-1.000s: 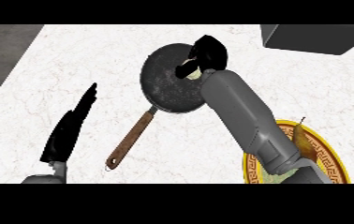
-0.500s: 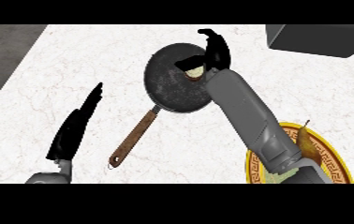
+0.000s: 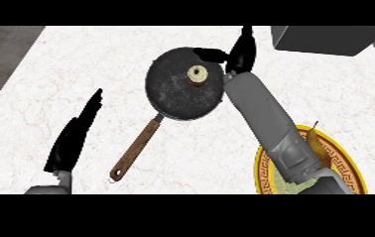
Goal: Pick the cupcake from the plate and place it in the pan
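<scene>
A small cupcake (image 3: 197, 74) with pale frosting stands in the black pan (image 3: 174, 93), near the pan's far right side. The pan's brown handle (image 3: 135, 150) points toward the lower left. My right hand (image 3: 238, 56) hovers just right of the cupcake at the pan's rim, fingers straight up and thumb stretched left, holding nothing. The yellow-rimmed plate (image 3: 343, 163) lies at the lower right, partly hidden by my right forearm. My left hand (image 3: 73, 137) rests open at the lower left, fingers pointing up.
A dark grey box (image 3: 321, 38) sits at the counter's far right corner. The counter's left edge (image 3: 21, 57) runs diagonally at the upper left, with a darker floor beyond it.
My right hand has let go of the cupcake, opened and lifted away to the right. The cupcake now shows uncovered in the pan. The left hand has barely moved.
</scene>
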`<state>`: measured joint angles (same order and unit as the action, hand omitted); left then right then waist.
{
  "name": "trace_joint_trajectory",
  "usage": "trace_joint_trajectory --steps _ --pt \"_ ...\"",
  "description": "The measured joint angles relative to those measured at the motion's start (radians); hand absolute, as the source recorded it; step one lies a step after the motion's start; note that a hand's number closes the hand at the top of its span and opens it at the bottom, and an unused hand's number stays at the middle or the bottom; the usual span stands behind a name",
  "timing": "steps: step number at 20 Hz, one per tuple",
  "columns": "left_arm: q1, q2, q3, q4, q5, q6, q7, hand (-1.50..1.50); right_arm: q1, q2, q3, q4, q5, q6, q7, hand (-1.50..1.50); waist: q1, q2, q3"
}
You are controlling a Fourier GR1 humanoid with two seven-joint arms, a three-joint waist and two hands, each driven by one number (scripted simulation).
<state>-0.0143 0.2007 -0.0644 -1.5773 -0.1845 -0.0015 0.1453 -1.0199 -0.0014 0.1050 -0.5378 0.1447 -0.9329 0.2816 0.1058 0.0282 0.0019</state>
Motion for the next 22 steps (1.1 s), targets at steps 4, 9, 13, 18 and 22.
trace_joint_trajectory --steps 4,9,13,18,22 --pt "0.039 0.005 0.020 -0.003 0.003 0.007 -0.012 0.00 0.050 -0.002 -0.047 -0.020 -0.051 -0.045 -0.096 -1.50 -0.041 -0.011 0.000" --pt "0.087 0.008 0.042 -0.017 0.007 0.011 -0.025 0.00 0.172 -0.028 -0.057 -0.123 -0.073 -0.035 -0.199 -1.50 -0.085 -0.025 -0.001" --pt "0.092 0.007 0.058 -0.014 0.004 0.018 -0.025 0.00 0.318 -0.075 -0.023 -0.262 -0.054 -0.004 -0.211 -1.50 -0.107 -0.031 -0.002" --pt "0.099 0.019 0.082 -0.022 0.010 0.006 -0.027 0.00 0.527 -0.167 0.012 -0.494 -0.045 0.065 -0.181 -1.50 -0.119 -0.034 -0.002" --pt "0.110 0.002 0.071 -0.044 -0.004 0.013 -0.007 0.00 0.680 -0.259 0.017 -0.688 -0.048 0.136 -0.125 -1.50 -0.119 -0.034 -0.002"
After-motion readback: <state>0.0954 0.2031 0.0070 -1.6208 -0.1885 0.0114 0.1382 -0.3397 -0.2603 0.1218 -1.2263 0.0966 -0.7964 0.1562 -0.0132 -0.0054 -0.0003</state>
